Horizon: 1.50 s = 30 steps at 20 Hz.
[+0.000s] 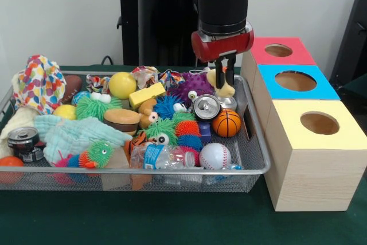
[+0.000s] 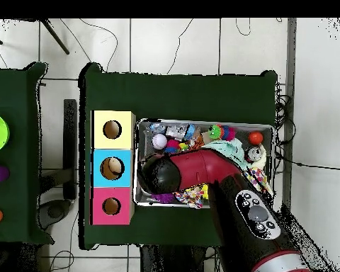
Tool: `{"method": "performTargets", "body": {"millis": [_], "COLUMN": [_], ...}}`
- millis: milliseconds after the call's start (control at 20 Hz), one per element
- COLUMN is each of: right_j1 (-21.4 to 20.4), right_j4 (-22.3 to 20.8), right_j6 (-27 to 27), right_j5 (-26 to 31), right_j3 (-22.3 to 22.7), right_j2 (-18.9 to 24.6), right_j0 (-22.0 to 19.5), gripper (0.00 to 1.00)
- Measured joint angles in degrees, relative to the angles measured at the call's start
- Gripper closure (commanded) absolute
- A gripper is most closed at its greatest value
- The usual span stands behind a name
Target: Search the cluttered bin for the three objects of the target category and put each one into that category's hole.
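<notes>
My gripper (image 1: 225, 82) hangs over the back right corner of the wire bin (image 1: 259, 148). It is shut on a small pale yellow toy (image 1: 214, 77), held a little above the clutter. Just below it lie a silver can (image 1: 206, 107) and a small basketball (image 1: 227, 123). To the right stand three wooden boxes with holes, topped red (image 1: 279, 51), blue (image 1: 295, 80) and yellow (image 1: 319, 123). In the overhead view the arm (image 2: 201, 170) covers the gripper, beside the yellow (image 2: 112, 129), blue (image 2: 112, 168) and red (image 2: 111, 206) boxes.
The bin is crowded: a baseball (image 1: 214, 156), a plastic bottle (image 1: 157, 156), a yellow ball (image 1: 122, 85), a purple spiky ball (image 1: 192, 87), a burger toy (image 1: 121, 120), a soda can (image 1: 23, 142) and a spotted cloth (image 1: 39, 84). Something tan shows inside the blue box's hole.
</notes>
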Motion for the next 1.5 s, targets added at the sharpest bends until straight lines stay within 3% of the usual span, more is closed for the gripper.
{"method": "performTargets", "body": {"millis": [1500], "right_j1": [-6.2], "right_j4": [3.5], "right_j6": [0.0], "right_j5": [4.1], "right_j3": [2.0], "right_j2": [-1.8], "right_j0": [3.8], "gripper": [1.00]}}
